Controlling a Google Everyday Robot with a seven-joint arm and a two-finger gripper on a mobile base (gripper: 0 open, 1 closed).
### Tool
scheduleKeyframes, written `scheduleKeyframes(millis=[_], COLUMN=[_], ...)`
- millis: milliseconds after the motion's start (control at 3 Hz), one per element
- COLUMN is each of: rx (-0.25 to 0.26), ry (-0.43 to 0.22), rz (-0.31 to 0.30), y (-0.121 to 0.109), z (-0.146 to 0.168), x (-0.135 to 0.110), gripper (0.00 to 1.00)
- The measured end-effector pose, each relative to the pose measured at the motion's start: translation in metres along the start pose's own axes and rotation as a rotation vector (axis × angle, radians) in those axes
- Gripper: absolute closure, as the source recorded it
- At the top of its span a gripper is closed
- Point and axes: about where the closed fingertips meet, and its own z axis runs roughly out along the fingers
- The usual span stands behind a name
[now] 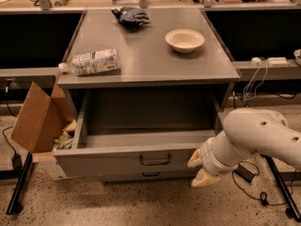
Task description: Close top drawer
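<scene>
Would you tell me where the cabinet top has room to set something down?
The cabinet top is bare in front of the bowl, right of the bottle, to the front edge. The rear is crowded by the dark bag and bowl. The claw sits below, at the open top drawer's right front corner.
</scene>
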Motion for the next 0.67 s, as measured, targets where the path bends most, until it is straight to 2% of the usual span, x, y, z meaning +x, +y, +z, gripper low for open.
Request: scheduleKeyframes(millis=[333,667], rx=[0.000,0.000], ry=[0.000,0.000], rz=[0.000,0.000], y=[0.0000,0.0000], z=[0.0000,0.0000], x=[0.0000,0.0000], gripper=[0.00,0.00])
